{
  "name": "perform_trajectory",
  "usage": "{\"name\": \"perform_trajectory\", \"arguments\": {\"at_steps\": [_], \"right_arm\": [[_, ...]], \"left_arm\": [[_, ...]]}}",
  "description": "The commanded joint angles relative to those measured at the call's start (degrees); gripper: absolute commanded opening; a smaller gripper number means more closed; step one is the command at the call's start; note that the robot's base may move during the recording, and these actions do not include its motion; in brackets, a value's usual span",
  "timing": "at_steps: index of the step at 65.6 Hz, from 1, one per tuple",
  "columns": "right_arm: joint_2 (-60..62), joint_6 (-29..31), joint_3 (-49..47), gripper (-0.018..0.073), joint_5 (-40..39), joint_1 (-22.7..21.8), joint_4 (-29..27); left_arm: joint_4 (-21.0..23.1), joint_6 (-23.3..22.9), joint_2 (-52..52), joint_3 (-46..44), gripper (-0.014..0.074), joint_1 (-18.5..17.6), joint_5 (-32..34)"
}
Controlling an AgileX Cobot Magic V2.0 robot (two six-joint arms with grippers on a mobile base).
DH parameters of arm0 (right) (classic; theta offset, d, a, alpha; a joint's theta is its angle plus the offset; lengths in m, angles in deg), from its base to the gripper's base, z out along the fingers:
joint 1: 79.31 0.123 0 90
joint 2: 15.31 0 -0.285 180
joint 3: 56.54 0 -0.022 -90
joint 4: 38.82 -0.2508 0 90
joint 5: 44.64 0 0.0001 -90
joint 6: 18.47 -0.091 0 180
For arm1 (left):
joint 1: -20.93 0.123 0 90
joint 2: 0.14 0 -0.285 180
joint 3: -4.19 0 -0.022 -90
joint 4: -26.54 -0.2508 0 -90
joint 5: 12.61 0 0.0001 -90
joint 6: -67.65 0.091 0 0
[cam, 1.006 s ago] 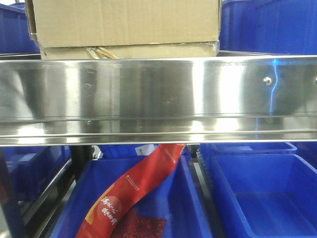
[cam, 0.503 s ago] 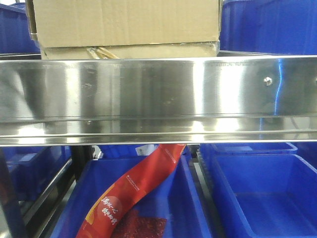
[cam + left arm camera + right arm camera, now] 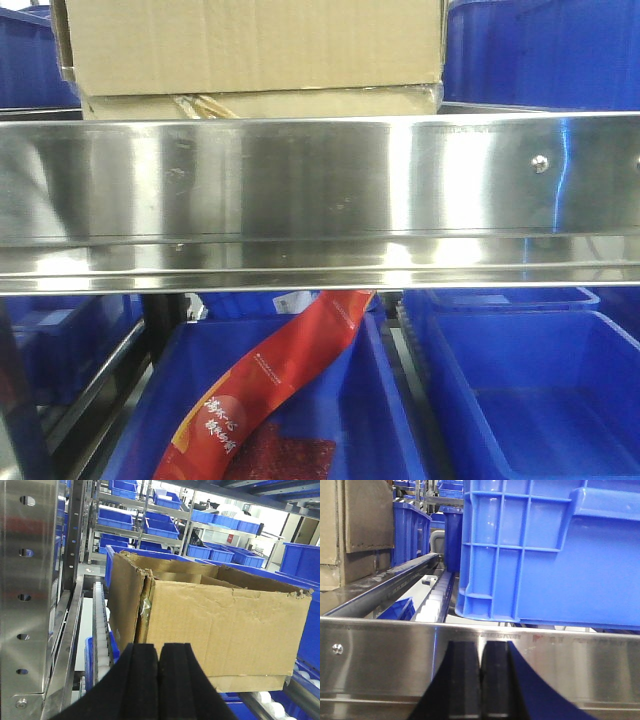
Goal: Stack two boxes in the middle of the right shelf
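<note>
Two tan cardboard boxes sit stacked on the steel shelf [image 3: 320, 190]. In the front view the upper box [image 3: 250, 45] rests on the lower box [image 3: 300, 102], just behind the shiny front rail. The left wrist view shows the upper box [image 3: 220, 625] with a torn rim and peeling tape [image 3: 145, 605], and a strip of the lower box [image 3: 250, 682] beneath it. My left gripper [image 3: 159, 652] is shut and empty, a short way in front of the stack. My right gripper [image 3: 481, 652] is shut and empty, facing the shelf rail [image 3: 385, 660]. The boxes [image 3: 365, 517] stand at its far left.
A large blue bin [image 3: 550, 555] sits on the same level, right of the boxes, over white rollers [image 3: 435, 600]. Below the rail are blue bins [image 3: 540, 400], one holding a red packet [image 3: 270, 375]. A perforated steel upright [image 3: 25, 595] stands at the left.
</note>
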Motion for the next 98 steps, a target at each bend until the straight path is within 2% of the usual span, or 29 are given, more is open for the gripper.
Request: {"name": "perform_trajectory", "arguments": {"at_steps": [1, 20, 27, 32, 37, 41, 45, 54, 66, 72, 81, 98], "right_arm": [[0.2, 0.1, 0.2, -0.0163, -1.4, -0.2, -0.3], [0.2, 0.1, 0.2, -0.0163, -1.4, -0.2, -0.3], [0.2, 0.1, 0.2, -0.0163, -1.4, -0.2, -0.3], [0.2, 0.1, 0.2, -0.0163, -1.4, -0.2, -0.3], [0.2, 0.1, 0.2, -0.0163, -1.4, -0.2, -0.3], [0.2, 0.1, 0.2, -0.0163, -1.4, -0.2, -0.3], [0.2, 0.1, 0.2, -0.0163, -1.4, -0.2, -0.3], [0.2, 0.1, 0.2, -0.0163, -1.4, -0.2, -0.3], [0.2, 0.1, 0.2, -0.0163, -1.4, -0.2, -0.3], [0.2, 0.1, 0.2, -0.0163, -1.4, -0.2, -0.3], [0.2, 0.1, 0.2, -0.0163, -1.4, -0.2, -0.3], [0.2, 0.1, 0.2, -0.0163, -1.4, -0.2, -0.3]], "left_arm": [[0.1, -0.4, 0.3, -0.1, -0.0111, 0.3, 1.2], [0.1, -0.4, 0.3, -0.1, -0.0111, 0.3, 1.2], [-1.7, 0.1, 1.4, 1.3, -0.0111, 0.3, 2.3], [-0.5, 6.3, 3.7, 4.5, -0.0111, 1.7, 2.4], [5.5, 13.8, 6.7, 10.0, -0.0111, 4.2, 2.5], [7.8, 18.9, 9.5, 14.7, -0.0111, 7.0, 4.3], [9.1, 21.0, 12.0, 18.7, -0.0111, 8.9, 7.2], [9.9, 21.1, 18.8, 27.4, -0.0111, 11.9, 12.7], [12.8, 21.1, 26.5, 34.6, -0.0111, 13.4, 13.2], [12.8, 21.1, 27.1, 36.3, -0.0111, 13.4, 13.3], [12.8, 21.1, 27.1, 38.2, -0.0111, 13.4, 21.4], [12.8, 21.1, 27.1, 38.2, -0.0111, 13.4, 21.1]]}}
